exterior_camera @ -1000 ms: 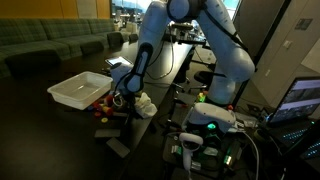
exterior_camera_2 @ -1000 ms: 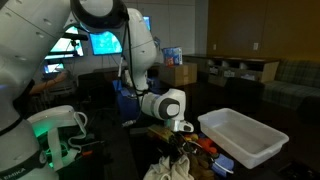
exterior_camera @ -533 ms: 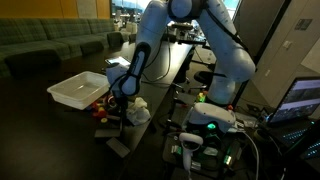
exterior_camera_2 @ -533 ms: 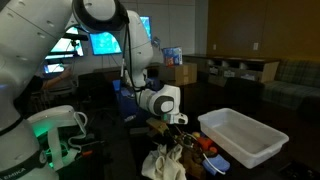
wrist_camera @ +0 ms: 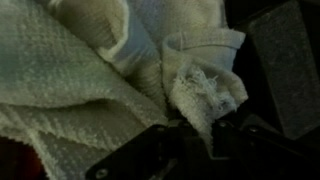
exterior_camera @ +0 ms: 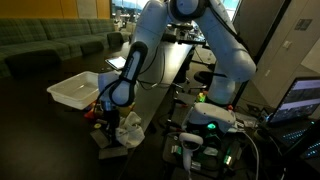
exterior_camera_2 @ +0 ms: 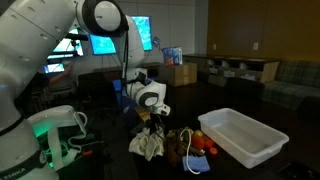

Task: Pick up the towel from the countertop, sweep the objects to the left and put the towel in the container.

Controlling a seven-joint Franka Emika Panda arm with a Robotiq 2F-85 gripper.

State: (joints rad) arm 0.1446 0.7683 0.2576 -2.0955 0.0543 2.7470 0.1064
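Towel (exterior_camera_2: 150, 144) clamped in the robot's gripper (exterior_camera_2: 155, 122), hanging down onto a dark counter (exterior_camera_2: 250, 170).

The jaws are closed on a pinch of the white cloth. The wrist view shows a frayed fold caught between the dark fingers (wrist_camera: 150, 155), with the rest spilling away loosely. The cloth touches the counter. In an exterior view the small red and orange objects (exterior_camera_2: 200, 146) lie just beside the towel, between it and the white container (exterior_camera_2: 240, 135), so a sweep would have to start from the towel and run toward that side. Compared with a second ago, gripper and towel have shifted away from the container, leaving the objects in clearer view.
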